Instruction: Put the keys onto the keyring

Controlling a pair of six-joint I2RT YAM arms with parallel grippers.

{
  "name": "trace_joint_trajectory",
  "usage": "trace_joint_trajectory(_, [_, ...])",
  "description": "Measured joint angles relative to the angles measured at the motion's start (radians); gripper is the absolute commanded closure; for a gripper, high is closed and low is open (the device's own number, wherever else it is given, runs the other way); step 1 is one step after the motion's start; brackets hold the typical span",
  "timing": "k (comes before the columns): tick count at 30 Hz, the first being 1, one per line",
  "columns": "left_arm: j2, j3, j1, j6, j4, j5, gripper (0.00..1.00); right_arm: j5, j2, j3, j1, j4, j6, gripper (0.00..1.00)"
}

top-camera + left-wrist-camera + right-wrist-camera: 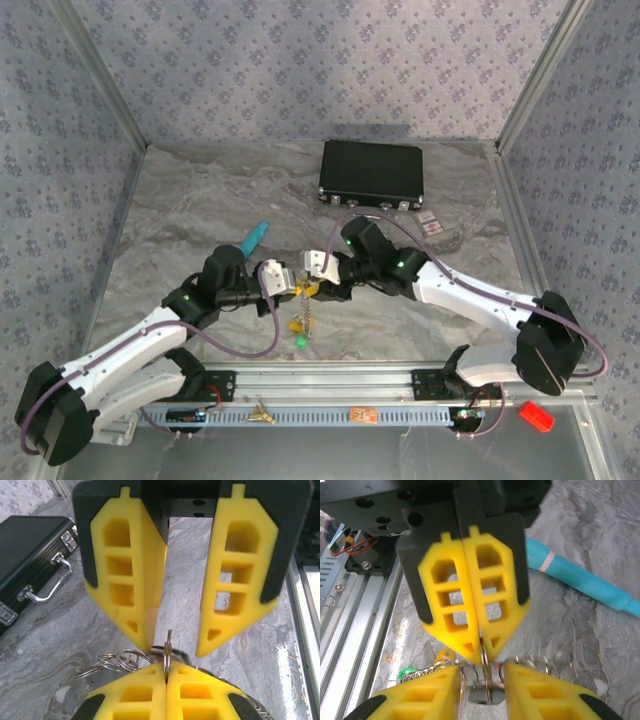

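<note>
The keyring (167, 647) is a thin silver ring standing on edge, with my left gripper (166, 666) shut on it. Several smaller silver rings (120, 660) hang beside it. My right gripper (482, 669) is open, with one finger on each side of the keyring (486, 677) and not touching it. From the right wrist the left gripper (481, 654) pinches the ring from above. A brass key (431, 622) and a silver chain (422, 672) with a green tag (406, 672) hang at the left. From above, both grippers meet mid-table over the chain (297, 320).
A teal tube (255, 237) lies behind the left arm. A black case (372, 172) stands at the back of the table. Loose brass keys (263, 413) rest on the front rail (330, 412). A small white card (430, 222) lies by the case.
</note>
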Motion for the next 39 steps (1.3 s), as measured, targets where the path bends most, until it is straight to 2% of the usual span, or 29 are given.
trace_joint_trajectory(8, [-0.024,-0.03,0.0,-0.011,0.037,-0.001,1.0,0.001,-0.022,-0.06,-0.013,0.044,0.051,0.72])
trace_joint_trajectory(14, [-0.024,-0.031,0.0,-0.019,0.048,0.0,1.0,0.002,-0.022,-0.061,-0.013,0.061,0.067,0.91])
trace_joint_trajectory(17, [-0.024,-0.031,0.0,-0.025,0.051,-0.001,1.0,0.007,-0.022,-0.061,-0.012,0.062,0.064,0.96])
trace_joint_trajectory(25, [-0.024,-0.047,0.0,-0.076,0.092,-0.002,1.0,0.081,-0.021,-0.061,0.02,0.062,0.05,0.99])
trace_joint_trajectory(31, [-0.024,-0.06,0.0,-0.114,0.14,-0.006,1.0,0.127,-0.01,-0.063,0.038,0.074,0.04,0.96])
trace_joint_trajectory(34, [-0.024,-0.063,0.0,-0.125,0.151,-0.01,1.0,0.132,-0.011,-0.073,0.038,0.095,0.04,0.88])
trace_joint_trajectory(37, [-0.024,-0.068,0.0,-0.132,0.169,-0.009,1.0,0.131,-0.018,-0.089,0.032,0.113,0.05,0.75])
trace_joint_trajectory(39, [-0.024,-0.074,0.0,-0.14,0.186,-0.008,1.0,0.127,-0.033,-0.105,0.021,0.129,0.059,0.72])
